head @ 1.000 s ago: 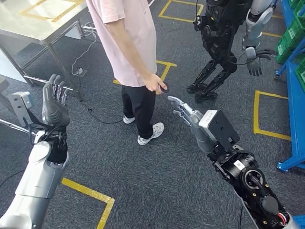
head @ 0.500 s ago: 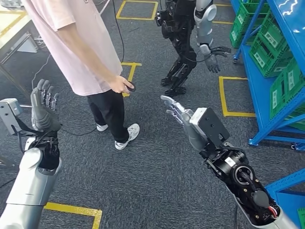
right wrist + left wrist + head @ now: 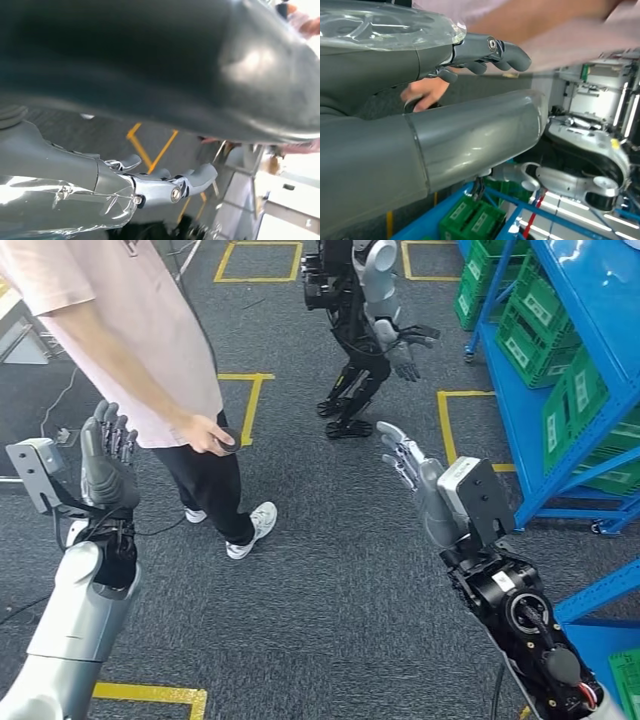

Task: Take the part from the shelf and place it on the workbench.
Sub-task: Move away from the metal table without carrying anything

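**Both hands empty, shelf coming up on my right**

My left hand (image 3: 107, 462) is raised, fingers loosely curled, holding nothing. My right hand (image 3: 407, 465) reaches forward, fingers spread, also empty. The blue shelf (image 3: 596, 300) stands to my right, stacked with green bins (image 3: 532, 325); the part is presumably in one of them, but I can't see it from here, so which bin is a guess. Judging by the bins, I'd expect a small rigid piece, light, possibly smooth; best taken across its widest firm sides with a full wrap, not a fingertip pinch. A person (image 3: 143, 330) stands close on my left, holding a small dark object (image 3: 230, 441). Another robot (image 3: 362, 310) stands ahead.
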